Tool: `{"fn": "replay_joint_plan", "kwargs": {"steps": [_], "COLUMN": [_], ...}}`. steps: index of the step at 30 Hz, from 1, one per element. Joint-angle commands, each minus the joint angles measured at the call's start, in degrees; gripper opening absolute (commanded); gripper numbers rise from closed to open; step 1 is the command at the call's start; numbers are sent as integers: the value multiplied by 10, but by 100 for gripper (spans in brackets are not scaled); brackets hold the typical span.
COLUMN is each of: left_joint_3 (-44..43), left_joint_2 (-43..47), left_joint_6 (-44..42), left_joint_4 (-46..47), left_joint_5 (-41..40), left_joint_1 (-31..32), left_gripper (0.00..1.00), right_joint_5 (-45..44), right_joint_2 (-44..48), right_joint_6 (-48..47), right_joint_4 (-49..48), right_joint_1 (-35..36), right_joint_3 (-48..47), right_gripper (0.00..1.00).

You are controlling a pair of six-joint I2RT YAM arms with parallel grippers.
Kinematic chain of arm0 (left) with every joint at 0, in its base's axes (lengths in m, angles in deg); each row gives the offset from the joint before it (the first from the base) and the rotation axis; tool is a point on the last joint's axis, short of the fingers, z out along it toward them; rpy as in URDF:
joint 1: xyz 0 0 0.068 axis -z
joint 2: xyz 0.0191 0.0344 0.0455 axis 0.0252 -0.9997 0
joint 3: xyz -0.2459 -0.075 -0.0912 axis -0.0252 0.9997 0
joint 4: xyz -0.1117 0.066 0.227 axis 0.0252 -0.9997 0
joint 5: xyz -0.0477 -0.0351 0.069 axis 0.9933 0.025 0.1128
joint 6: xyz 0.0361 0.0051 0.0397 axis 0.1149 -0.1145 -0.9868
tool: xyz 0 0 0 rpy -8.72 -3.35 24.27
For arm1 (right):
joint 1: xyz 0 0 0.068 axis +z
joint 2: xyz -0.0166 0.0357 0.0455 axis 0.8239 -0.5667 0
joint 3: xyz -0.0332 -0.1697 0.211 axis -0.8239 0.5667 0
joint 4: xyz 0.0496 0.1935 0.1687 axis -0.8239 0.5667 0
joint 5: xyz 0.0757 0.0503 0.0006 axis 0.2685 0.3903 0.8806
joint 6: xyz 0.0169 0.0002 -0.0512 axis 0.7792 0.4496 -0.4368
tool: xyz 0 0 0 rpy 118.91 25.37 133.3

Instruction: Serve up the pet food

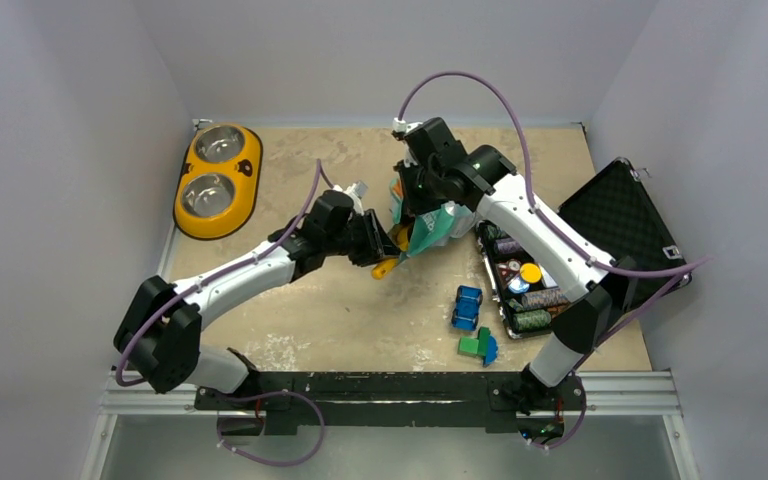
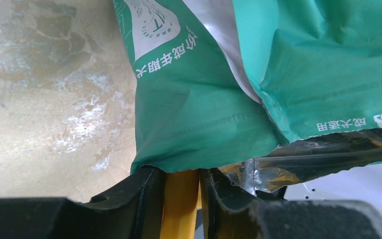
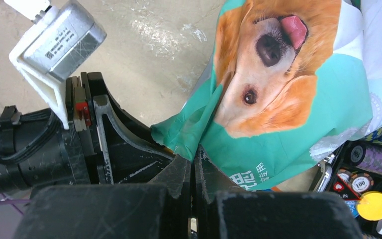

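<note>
- Left gripper [image 2: 181, 199]: black jaws clamped on a smooth yellow plastic handle [image 2: 179, 209], under the bag's torn edge.
- Right gripper [image 3: 194, 174]: jaws pinched on the crinkled teal foil-lined pet food bag [image 3: 278, 99], frame centre.
- Glossy steel double bowl [image 1: 218, 180], upper left.

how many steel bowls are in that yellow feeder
2. Both sit in the yellow feeder at the table's far left corner: one steel bowl at the far end, the other bowl nearer the arms. Both look empty.
</note>
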Motion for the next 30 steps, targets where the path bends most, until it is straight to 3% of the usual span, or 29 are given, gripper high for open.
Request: {"fn": "replay_joint_plan", "kwargs": {"steps": [1, 10, 19, 24, 30], "left_joint_3": [-14, -13, 1, 19, 10], "left_joint_2": [0, 6, -7, -17, 18], "left_joint_6": [-49, -57, -78, -96, -90], "left_joint_4": [-67, -79, -47, -2, -29], "left_joint_5": [-132, -147, -170, -187, -167], "left_joint_1": [8, 23, 49, 62, 59], "left_gripper": [37, 47, 42, 34, 4], "right_joint_5": [5, 2, -11, -12, -20], "right_joint_2": [28, 22, 25, 28, 38], "right_joint_6": [17, 18, 16, 18, 16], "right_joint_4": [-57, -54, -56, -55, -57], "right_joint_1": [13, 21, 27, 28, 29], "right_joint_3": [-74, -82, -83, -87, -81], "right_gripper": [0, 0, 0, 0, 0]}}
